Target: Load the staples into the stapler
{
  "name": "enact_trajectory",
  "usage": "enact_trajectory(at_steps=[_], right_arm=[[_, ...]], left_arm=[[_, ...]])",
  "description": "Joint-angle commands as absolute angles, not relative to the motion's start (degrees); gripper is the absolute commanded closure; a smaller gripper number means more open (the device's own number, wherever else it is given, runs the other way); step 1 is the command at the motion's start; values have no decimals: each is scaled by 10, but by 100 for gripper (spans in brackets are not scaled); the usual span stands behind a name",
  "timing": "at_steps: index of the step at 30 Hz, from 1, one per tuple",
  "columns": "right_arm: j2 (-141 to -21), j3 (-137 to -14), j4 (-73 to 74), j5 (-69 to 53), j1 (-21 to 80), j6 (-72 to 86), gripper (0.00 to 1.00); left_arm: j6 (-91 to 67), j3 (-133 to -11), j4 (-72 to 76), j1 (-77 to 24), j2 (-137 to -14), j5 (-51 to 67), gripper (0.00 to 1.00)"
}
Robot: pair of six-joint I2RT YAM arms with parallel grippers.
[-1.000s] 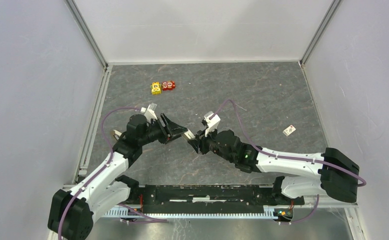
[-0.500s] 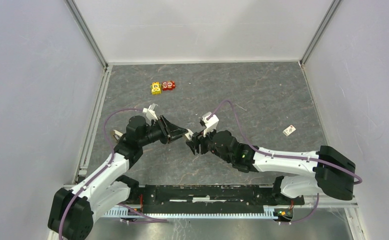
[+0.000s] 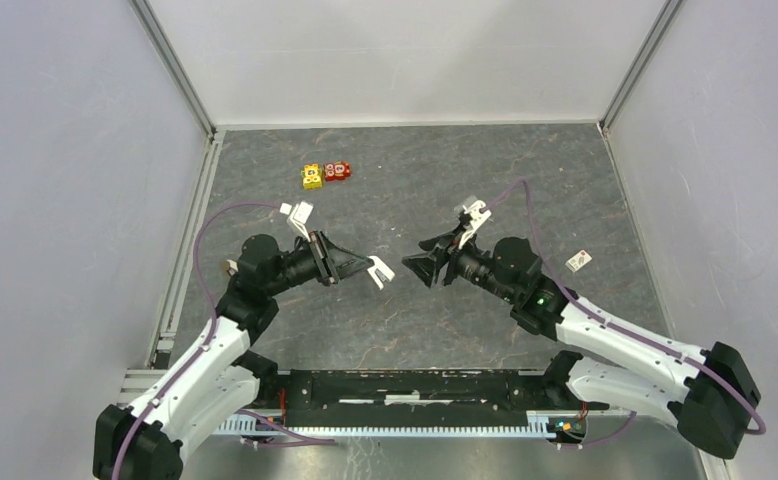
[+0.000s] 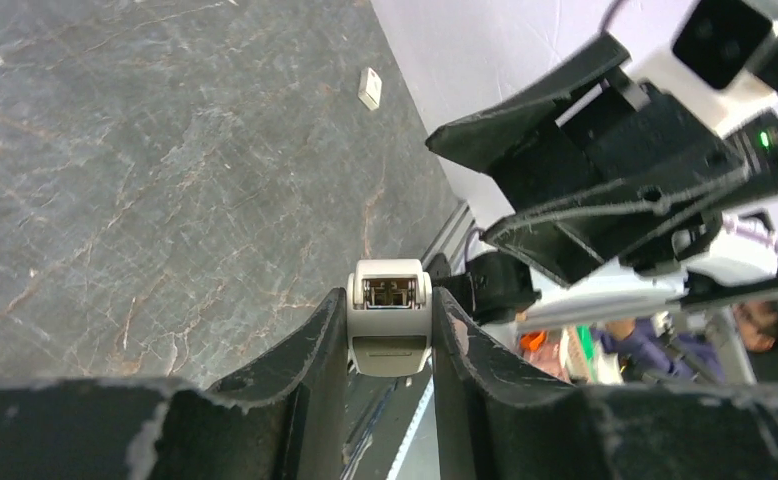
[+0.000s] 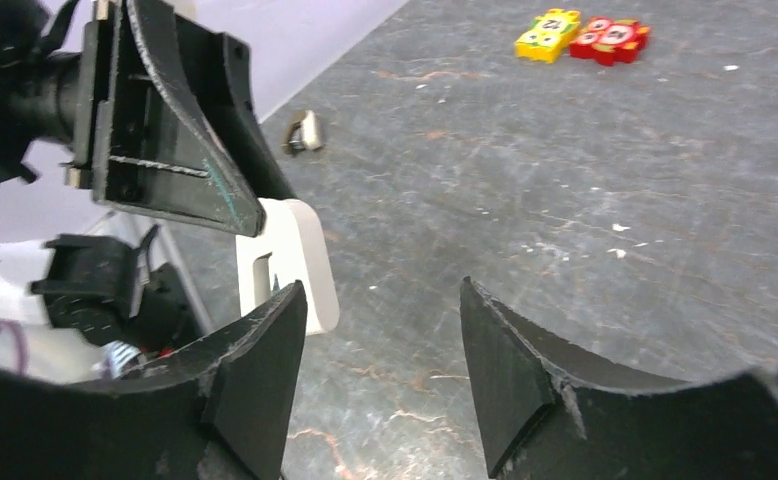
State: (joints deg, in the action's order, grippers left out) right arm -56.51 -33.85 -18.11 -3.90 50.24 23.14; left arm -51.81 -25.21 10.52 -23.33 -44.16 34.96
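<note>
My left gripper [image 3: 368, 266] is shut on the small cream-white stapler [image 3: 380, 270] and holds it above the floor, pointing right. In the left wrist view the stapler [image 4: 389, 318] sits between the two fingers, its grey metal channel facing the camera. My right gripper [image 3: 427, 268] is open and empty, a short gap to the right of the stapler and facing it. In the right wrist view the stapler [image 5: 290, 262] shows just beyond the left finger of the open right gripper [image 5: 380, 292]. I see no loose staples.
A small white box [image 3: 578, 260] lies on the grey floor at the right; it also shows in the left wrist view [image 4: 369, 88]. Yellow [image 3: 312, 177] and red [image 3: 338, 171] toy blocks lie at the back. A small metal piece [image 5: 305, 132] lies by the left arm.
My right gripper has let go of the stapler's tip, opened and drawn back to the right. My left gripper has closed on the stapler and has shifted slightly.
</note>
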Motion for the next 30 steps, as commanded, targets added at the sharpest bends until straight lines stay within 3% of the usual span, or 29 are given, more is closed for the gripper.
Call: enact_trajectory(at_steps=[1, 8, 13, 22, 24, 28, 30], right_arm=[[-551, -325, -209, -212, 476, 268, 38], [-598, -316, -320, -346, 474, 340, 38], [-624, -321, -329, -357, 475, 349, 37], [-656, -313, -398, -379, 475, 383, 59], [-654, -306, -421, -381, 475, 392, 57], [-653, -318, -398, -377, 475, 382, 44], [-657, -322, -395, -376, 475, 380, 50]], left_arm=[[-409, -293, 117, -235, -437, 439, 98], [-418, -281, 201, -235, -422, 502, 98], [-443, -266, 265, -236, -421, 516, 98], [-451, -271, 282, -236, -434, 545, 98], [-451, -272, 281, -236, -433, 550, 98], [-439, -275, 267, -235, -427, 561, 98], [-436, -271, 266, -236, -424, 560, 98]])
